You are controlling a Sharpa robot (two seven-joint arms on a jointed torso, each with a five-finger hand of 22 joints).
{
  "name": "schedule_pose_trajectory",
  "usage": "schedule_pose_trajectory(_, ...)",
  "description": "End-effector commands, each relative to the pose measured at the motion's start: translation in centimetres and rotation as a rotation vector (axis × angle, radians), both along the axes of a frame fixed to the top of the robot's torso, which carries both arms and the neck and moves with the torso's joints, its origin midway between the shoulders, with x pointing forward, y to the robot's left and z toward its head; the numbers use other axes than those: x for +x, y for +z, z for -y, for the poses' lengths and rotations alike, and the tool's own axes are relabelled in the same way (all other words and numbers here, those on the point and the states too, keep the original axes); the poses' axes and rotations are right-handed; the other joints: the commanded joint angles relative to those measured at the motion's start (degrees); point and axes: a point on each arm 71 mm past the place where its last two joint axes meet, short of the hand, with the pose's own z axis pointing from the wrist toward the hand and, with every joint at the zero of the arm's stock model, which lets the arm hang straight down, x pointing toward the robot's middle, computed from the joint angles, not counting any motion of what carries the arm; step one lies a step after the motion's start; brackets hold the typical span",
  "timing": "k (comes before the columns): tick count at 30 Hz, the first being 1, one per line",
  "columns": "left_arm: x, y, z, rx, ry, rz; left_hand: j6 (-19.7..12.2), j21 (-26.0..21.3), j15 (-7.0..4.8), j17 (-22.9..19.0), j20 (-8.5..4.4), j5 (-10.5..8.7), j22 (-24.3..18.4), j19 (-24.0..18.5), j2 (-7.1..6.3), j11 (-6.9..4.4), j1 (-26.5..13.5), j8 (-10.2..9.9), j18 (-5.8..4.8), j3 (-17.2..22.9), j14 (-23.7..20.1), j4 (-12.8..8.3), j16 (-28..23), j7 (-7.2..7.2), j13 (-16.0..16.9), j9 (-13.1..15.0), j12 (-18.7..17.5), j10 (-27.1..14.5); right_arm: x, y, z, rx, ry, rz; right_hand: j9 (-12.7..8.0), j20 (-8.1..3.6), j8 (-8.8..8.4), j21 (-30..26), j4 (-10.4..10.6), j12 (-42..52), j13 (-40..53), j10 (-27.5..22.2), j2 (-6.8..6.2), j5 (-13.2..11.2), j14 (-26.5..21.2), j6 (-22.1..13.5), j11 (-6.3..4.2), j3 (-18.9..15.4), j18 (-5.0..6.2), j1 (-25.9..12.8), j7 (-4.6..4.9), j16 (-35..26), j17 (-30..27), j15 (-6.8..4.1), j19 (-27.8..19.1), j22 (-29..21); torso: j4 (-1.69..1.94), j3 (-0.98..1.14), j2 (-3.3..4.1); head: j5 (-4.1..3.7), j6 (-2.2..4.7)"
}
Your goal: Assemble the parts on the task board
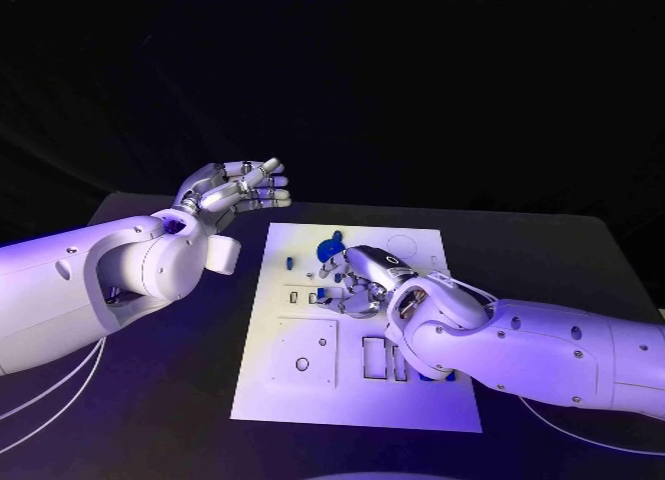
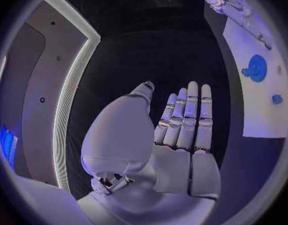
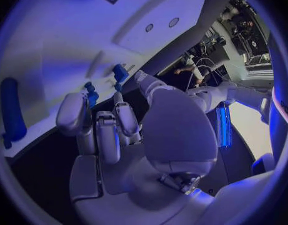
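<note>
Below, a white task board (image 1: 364, 390) lies mid-tabletop (image 1: 145, 420), small blue parts (image 1: 329, 246) at its far end. Right hand (image 1: 357, 280) rests over them, fingers curled — whether it grips one is unclear. Left hand (image 1: 234, 187) hovers beside the board's far corner — fingers straight, holding nothing.

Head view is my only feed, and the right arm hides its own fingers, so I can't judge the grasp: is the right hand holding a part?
Observer: In the right wrist view the right hand curls its fingers toward the task board, a small blue part at its thumb tip; a pinch is unclear.
Operator: And the left palm?
Observer: The left wrist view shows the left hand flat, fingers straight, nothing in it.
</note>
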Motion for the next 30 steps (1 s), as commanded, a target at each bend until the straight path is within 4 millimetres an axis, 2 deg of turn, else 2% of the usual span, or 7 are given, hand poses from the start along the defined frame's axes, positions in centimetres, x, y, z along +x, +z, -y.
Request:
schedule_pose_trajectory(1, 0.2, -0.7, 0.1, 0.163, -0.035, -0.034, 2.16, 3.8, -2.51, 3.72, -2.51, 1.59, 1.49, 5.72, -0.67, -2.01, 0.07, 1.38, 0.46, -0.9, 7.14, 1.25, 5.29, -0.71, 0.77, 0.79, 1.69, 4.56, 0.0, 1.7, 0.8, 0.121, 0.012, 0.039, 0.0, 0.13, 0.72, -0.05, 0.41, 0.49, 0.44, 0.17, 0.41, 1.26, 5.91, 0.83, -0.12, -0.12, 0.23, 1.16, -0.42, 0.27, 14.86, 0.15, 0.02, 0.07, -0.1, 0.08, -0.45, 0.04, 0.2)
schedule_pose_trajectory(5, 0.6, -1.5, 0.2, 0.321, -0.1, -0.067, 4.87, 12.69, -6.78, 17.08, -7.43, 2.47, 6.12, 17.08, -1.1, -6.21, -0.16, 3.26, 0.32, -1.78, 17.57, 1.6, 24.29, -3.41, 4.85, 2.27, 7.64, 11.86, 0.6, 3.3, 2.8, 0.21, -0.024, -0.018, 0.07, 0.06, 1.27, -0.88, 0.74, 0.61, 0.47, 0.08, 0.64, 3.13, 5.84, 1.01, -0.17, 0.56, 0.38, 2.03, -0.44, 0.15, 14.54, 0.09, -0.37, -0.4, -0.17, 0.17, -1.08, 0.12, 0.03)
schedule_pose_trajectory(7, 0.7, -2.0, 0.5, 0.413, -0.155, -0.093, 6.39, 16.73, -8.44, 39.93, -8.46, 2.39, 8.67, 19.47, -0.35, -7.41, -1.15, 4.51, 0.23, -1.95, 23.14, 1.41, 45.41, -4.87, 8.15, 3.57, 12.41, 15.41, 1.0, 4.1, 4.1, 0.249, -0.053, -0.051, 0.1, 0.06, 1.39, -1.22, 0.78, 0.37, 0.17, -0.17, 0.64, 3.24, 5.8, 1.06, -0.17, 0.63, 0.45, 2.07, -0.45, 0.09, 14.38, 0.08, -0.54, -0.64, -0.29, 0.24, -1.42, 0.26, -0.04)
schedule_pose_trajectory(11, 0.6, -3.0, 1.0, 0.582, -0.255, -0.156, 8.28, 25.64, -10.07, 61.11, -10.14, 3.03, 15.56, 20.42, 0.5, -9.13, -4.23, 7.2, -0.07, -3.06, 27.1, 1.49, 62.99, -6.72, 16.79, 6.96, 23.15, 16.66, 2.0, 5.3, 6.5, 0.289, -0.113, -0.09, 0.2, 0.05, 1.73, -1.35, 0.92, 0.33, 0.1, -0.31, 0.67, 3.64, 5.77, 1.17, -0.19, 0.85, 0.46, 2.11, -0.47, 0.06, 14.3, 0.07, -0.62, -0.67, -0.35, 0.34, -2.13, 0.37, -0.15)
schedule_pose_trajectory(13, 0.5, -3.6, 1.4, 0.67, -0.304, -0.197, 8.28, 38.93, -10.87, 69.51, -10.95, 3.51, 32.13, 23.73, 1.64, -10.09, -6.59, 10.34, -2.03, -3.76, 28.78, 1.67, 68.73, -7.7, 27.17, 11.32, 34.64, 15.91, 2.5, 5.7, 7.8, 0.303, -0.148, -0.11, 0.21, 0.05, 1.77, -1.33, 0.94, 0.24, -0.01, -0.39, 0.68, 3.68, 5.77, 1.18, -0.19, 0.87, 0.46, 2.1, -0.47, 0.05, 14.29, 0.07, -0.62, -0.65, -0.38, 0.45, -2.56, 0.47, -0.35)
schedule_pose_trajectory(17, 0.4, -4.6, 2.4, 0.853, -0.391, -0.282, 6.16, 48.6, -11.49, 73.74, -11.58, 4.17, 44.54, 23.86, 2.74, -11.05, -8.91, 16.12, -3.22, -4.31, 29.58, 1.81, 71.32, -8.72, 51.05, 21.39, 57.05, 17.4, 3.3, 6.0, 10.1, 0.314, -0.209, -0.135, 0.24, 0.05, 1.85, -1.41, 1.0, 0.22, -0.04, -0.44, 0.68, 3.83, 5.76, 1.18, -0.19, 0.93, 0.47, 2.09, -0.47, 0.04, 14.26, 0.07, -0.66, -0.69, -0.17, 0.65, -3.34, 0.52, -0.62)
schedule_pose_trajectory(30, 1.5, -5.3, 5.5, 1.141, -0.419, -0.341, 5.04, 49.27, -11.53, 73.72, -11.54, 2.06, 45.76, 22.37, 1.75, -11.11, -12.62, 19.97, -3.1, -8.0, 29.55, 1.81, 71.32, -8.93, 52.93, 28.13, 58.79, 15.87, 4.3, 5.9, 12.2, 0.292, -0.258, -0.147, 0.41, 0.06, 2.47, -2.11, 1.38, -0.19, -0.64, -1.05, 0.4, 5.91, 5.62, 0.37, -0.15, 1.68, 0.58, 2.25, -0.39, -0.17, 13.73, 0.09, -1.0, -1.0, 0.17, 1.18, -4.33, 0.79, -1.45)
